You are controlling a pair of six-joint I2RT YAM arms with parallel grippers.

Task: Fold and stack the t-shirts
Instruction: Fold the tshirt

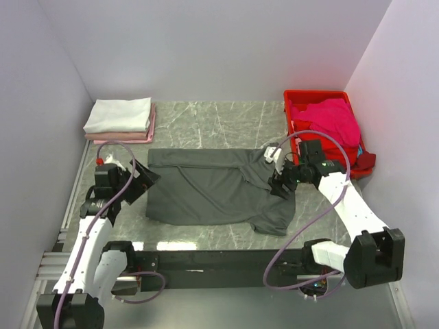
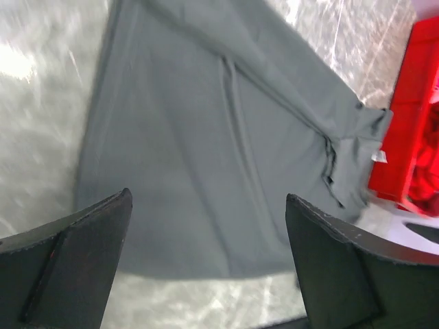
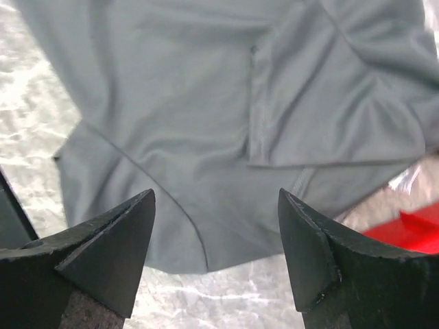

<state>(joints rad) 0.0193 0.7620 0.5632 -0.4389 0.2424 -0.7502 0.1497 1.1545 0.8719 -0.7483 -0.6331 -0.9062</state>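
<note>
A grey marbled tabletop [image 1: 206,120] is filling the walled cell. The charcoal t-shirt [image 1: 206,188] is lying spread across its middle. The left gripper [image 1: 139,179] is hanging at the shirt's left edge and the right gripper [image 1: 280,184] over its right shoulder. Only the wrist views are showing both sets of jaws gaping apart, holding nothing. The overhead view alone is showing a folded white t-shirt [image 1: 118,113] sitting on a pale pink t-shirt [image 1: 120,137] in the far left corner. At far right a magenta t-shirt [image 1: 336,118] is lying heaped in the red crate [image 1: 319,94].
</note>
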